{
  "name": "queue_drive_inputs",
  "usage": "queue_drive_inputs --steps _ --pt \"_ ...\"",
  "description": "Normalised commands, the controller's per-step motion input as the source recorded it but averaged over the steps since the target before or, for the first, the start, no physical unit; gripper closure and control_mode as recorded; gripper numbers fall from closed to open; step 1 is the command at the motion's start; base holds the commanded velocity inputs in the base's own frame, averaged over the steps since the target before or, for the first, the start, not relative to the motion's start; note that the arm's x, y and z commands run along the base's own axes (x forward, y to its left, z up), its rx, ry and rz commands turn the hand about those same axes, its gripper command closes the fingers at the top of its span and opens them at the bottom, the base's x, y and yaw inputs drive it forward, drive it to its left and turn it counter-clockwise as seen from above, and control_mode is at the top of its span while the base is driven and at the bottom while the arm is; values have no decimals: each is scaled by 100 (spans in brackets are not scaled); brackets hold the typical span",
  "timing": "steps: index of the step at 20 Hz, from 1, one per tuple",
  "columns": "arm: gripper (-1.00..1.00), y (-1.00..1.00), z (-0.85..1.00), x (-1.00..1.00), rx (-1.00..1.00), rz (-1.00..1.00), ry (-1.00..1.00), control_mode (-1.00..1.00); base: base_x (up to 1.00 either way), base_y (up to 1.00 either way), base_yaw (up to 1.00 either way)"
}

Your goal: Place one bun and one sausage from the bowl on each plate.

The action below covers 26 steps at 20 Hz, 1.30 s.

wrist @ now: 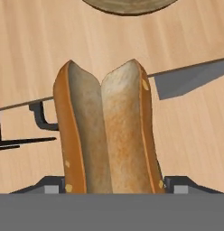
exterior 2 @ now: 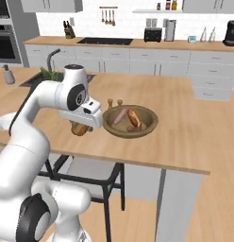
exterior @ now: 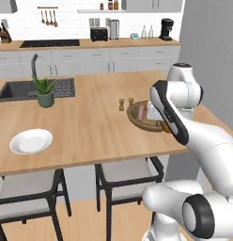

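My gripper is shut on a golden-brown split bun, which hangs over the wooden counter just left of the bowl in the right base view. The same bun shows under the hand near the counter's front edge. In the brown wooden bowl lie a pale pink sausage, a second bun and a reddish-brown sausage. My arm partly covers the bowl in the left base view. A plain white plate rests far to the left on the counter. The teal plate is out of view.
Two small wooden shakers stand just behind the bowl. A potted plant and a dark sink are at the counter's far left. Chairs are tucked under the front edge.
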Motion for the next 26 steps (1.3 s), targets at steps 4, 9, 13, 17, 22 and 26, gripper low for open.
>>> queue_drive_inputs --steps 4,9,13,17,22,26 --pt "100 0 0 0 0 0 0 100 17 93 0" --pt "100 0 0 0 0 0 0 100 42 36 0" --pt "100 0 0 0 0 0 0 100 40 0 -5" --pt "100 0 0 0 0 0 0 100 19 7 -3" --pt "100 0 0 0 0 0 0 100 25 18 0" --pt "100 0 0 0 0 0 0 100 16 48 0"
